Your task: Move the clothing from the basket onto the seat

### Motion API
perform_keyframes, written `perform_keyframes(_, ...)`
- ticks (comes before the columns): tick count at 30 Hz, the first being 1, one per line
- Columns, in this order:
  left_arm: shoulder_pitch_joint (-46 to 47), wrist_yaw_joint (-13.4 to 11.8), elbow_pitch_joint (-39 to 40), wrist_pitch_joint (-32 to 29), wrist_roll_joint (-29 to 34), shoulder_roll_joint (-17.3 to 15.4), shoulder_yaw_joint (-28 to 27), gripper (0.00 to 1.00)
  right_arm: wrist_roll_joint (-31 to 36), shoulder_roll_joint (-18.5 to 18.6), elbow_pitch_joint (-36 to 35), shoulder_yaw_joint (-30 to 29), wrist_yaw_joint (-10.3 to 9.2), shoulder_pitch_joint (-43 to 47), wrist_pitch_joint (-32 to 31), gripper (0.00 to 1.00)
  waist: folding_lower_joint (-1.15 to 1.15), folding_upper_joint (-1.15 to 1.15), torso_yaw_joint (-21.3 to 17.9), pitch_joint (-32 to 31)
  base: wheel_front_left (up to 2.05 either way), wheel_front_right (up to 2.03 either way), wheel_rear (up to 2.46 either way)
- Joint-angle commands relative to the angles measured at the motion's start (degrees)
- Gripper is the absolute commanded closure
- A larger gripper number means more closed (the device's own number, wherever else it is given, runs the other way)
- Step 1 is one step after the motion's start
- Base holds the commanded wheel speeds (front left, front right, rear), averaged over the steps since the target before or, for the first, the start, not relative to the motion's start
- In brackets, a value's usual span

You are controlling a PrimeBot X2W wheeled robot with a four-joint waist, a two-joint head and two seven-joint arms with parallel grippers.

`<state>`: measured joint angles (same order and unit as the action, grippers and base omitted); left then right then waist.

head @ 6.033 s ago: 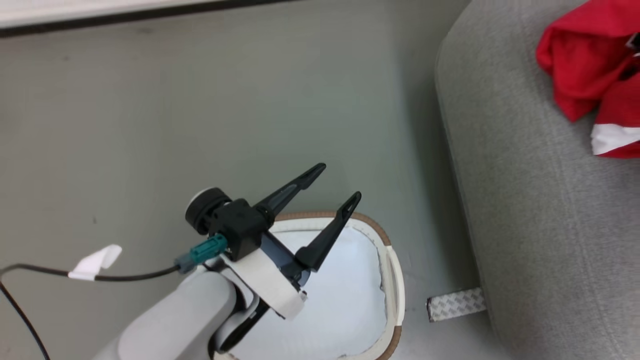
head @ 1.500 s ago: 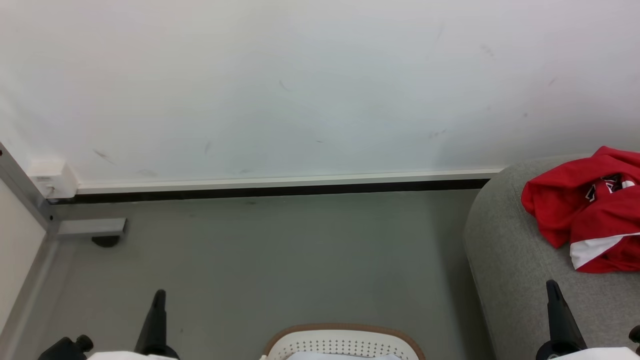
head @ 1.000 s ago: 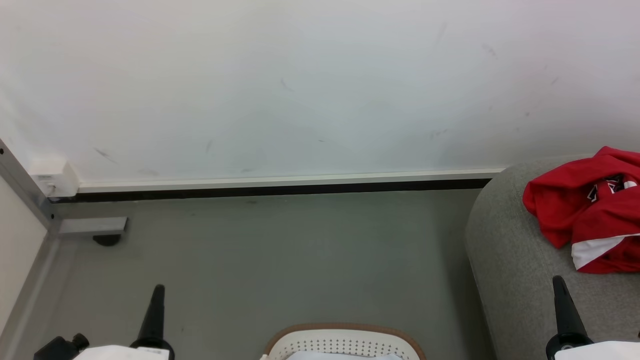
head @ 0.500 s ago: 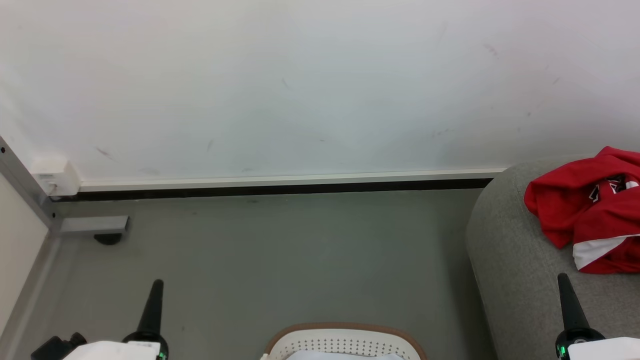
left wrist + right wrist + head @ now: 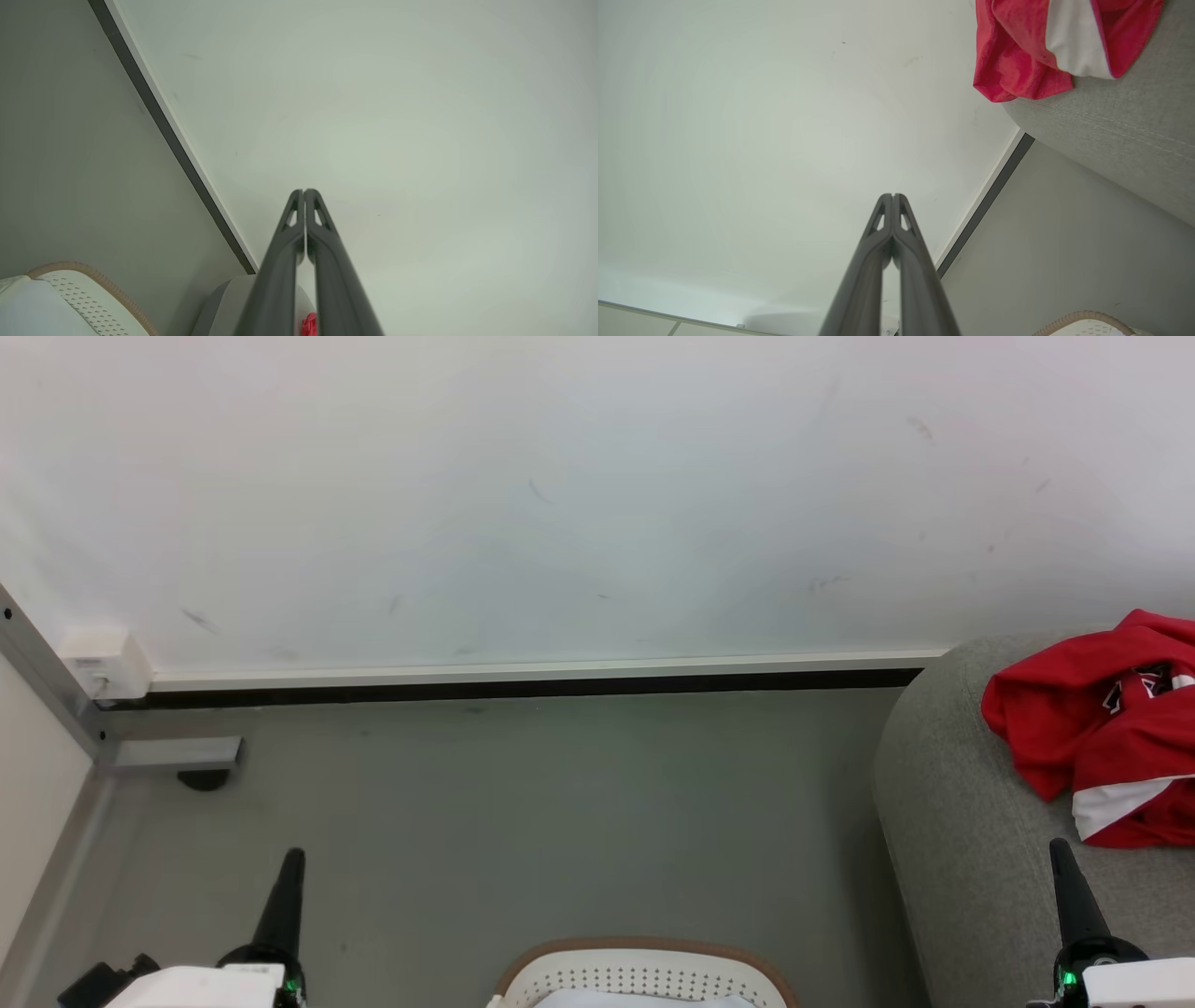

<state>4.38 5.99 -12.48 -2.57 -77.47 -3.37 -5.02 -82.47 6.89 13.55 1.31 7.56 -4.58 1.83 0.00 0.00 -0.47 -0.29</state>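
Clothing (image 5: 1097, 737) hasn't shifted in the last six seconds: same crumpled heap on the seat (image 5: 962, 821). What changed is the rig. The head camera has tipped up from the basket (image 5: 644, 954) toward the wall. The left gripper (image 5: 291, 857), which was spread over the basket, is now parked low left with its fingers pressed together on nothing. The right gripper (image 5: 1058, 849) is clamped the same way, empty, low right, its tip in front of the seat in head view. Key relation: the heap lies ahead and slightly right of the right gripper's tip, near but apart. The left gripper is well apart from it, on the basket's other side, so the right arm is nearer if I need another touch. I can't call the long axis because the heap runs off the frame's right edge. Look: bright red soft folds, a white band low down, a black-and-white patch higher up, sitting by the seat's rounded corner. The basket shows its far rim and a pale strip inside with no red, so I judge the transfer done or nearly, though the bottom is mostly hidden.
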Motion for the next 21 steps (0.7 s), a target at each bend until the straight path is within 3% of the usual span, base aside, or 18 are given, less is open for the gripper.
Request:
perform_keyframes(1, 1.0, -0.2, 0.5, -0.4, -1.9, -0.1, -0.4, 1.00, -1.6, 0.5, 0.0, -0.3, -0.10, -1.1, -0.4, 1.00, 0.00, 0.00, 0.0, 0.0, 0.00, 0.00, 0.00)
perform_keyframes(21, 1.8, -0.3, 0.4, -2.8, -10.1, 0.2, -1.3, 1.00, -10.7, 1.2, 0.3, -0.6, -0.12, -1.8, -1.8, 1.00, 0.00, 0.00, 0.3, 0.1, 0.00, 0.00, 0.00)
